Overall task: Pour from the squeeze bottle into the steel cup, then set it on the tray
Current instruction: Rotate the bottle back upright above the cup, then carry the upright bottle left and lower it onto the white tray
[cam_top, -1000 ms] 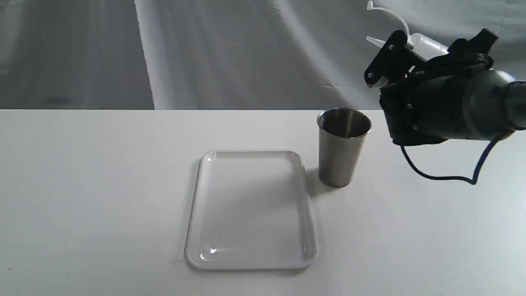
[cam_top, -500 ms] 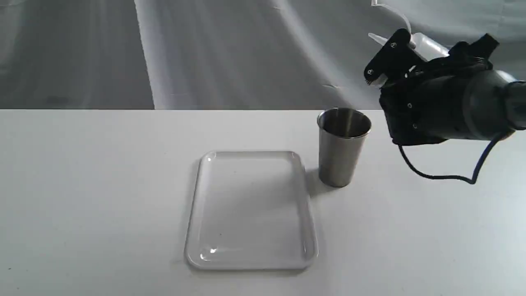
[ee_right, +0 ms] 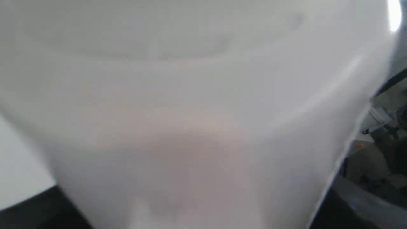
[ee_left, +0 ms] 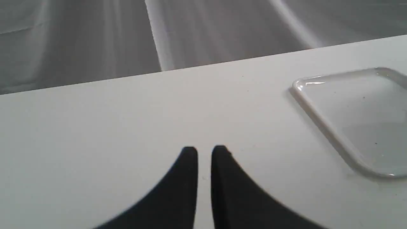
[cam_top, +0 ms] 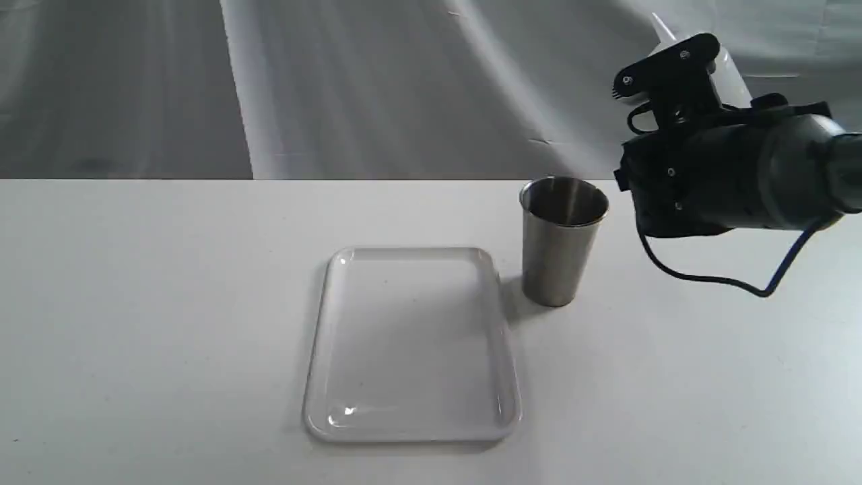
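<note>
Right pincer (cam_top: 667, 74) clamps squeeze bottle (ee_right: 190, 111), aloft beside steel cup (cam_top: 562, 242), nozzle not over it. Tilting here dumps liquid on worktop (cam_top: 135, 303); soft wall may squirt under clamp. Left pincer (ee_left: 204, 152) narrow, empty, near tray (cam_top: 316, 377).

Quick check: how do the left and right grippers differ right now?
Load: the right gripper is clamped on the squeeze bottle, while the left gripper holds nothing, with its jaws nearly together.
Position: the right gripper is up in the air, higher than the steel cup and beside it. The left gripper is also up in the air, over the table.
Shared: both have black fingers.
</note>
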Available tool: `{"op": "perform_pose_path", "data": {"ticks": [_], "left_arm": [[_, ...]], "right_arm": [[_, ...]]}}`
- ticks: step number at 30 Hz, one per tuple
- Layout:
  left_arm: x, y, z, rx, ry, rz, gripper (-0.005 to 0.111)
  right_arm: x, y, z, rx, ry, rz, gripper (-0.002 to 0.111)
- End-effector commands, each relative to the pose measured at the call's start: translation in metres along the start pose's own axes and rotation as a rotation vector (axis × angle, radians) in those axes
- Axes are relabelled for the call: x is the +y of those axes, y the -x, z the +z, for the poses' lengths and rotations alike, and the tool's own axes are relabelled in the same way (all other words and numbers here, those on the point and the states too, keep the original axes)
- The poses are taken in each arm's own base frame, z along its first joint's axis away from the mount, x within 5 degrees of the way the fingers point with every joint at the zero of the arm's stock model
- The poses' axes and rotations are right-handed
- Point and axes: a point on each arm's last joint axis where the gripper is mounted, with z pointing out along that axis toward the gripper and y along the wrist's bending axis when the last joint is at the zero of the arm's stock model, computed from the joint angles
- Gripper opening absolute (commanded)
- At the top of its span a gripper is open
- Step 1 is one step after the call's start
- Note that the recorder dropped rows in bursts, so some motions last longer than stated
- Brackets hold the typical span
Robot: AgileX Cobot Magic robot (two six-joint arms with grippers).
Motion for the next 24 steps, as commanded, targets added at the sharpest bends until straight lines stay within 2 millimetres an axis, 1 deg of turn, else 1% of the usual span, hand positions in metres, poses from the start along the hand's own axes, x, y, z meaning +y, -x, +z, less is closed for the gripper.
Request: {"op": "perform_pose_path", "data": {"ticks": [1, 10, 21, 24], "left_arm": [[-0.0002, -0.0006, 0.0, -0.007, -0.002, -0.001, 0.008], [-0.0002, -0.0006, 0.0, -0.007, -0.002, -0.001, 0.008], [-0.0002, -0.0006, 0.0, -0.007, -0.002, -0.001, 0.008], [-0.0002, -0.0006, 0.0, -0.007, -0.002, -0.001, 0.008]], "right_arm": [[-0.005, 0.0071, -0.0031, -0.026, -0.017, 0.097, 0.044], [-0.0049, 0.0077, -0.0031, -0.033, -0.012, 0.259, 0.044], [-0.0049, 0.0081, -0.0031, -0.038, -0.013, 0.256, 0.044], [-0.0019, 0.0108, -0.0036, -0.058, 0.029, 0.242, 0.044]]}}
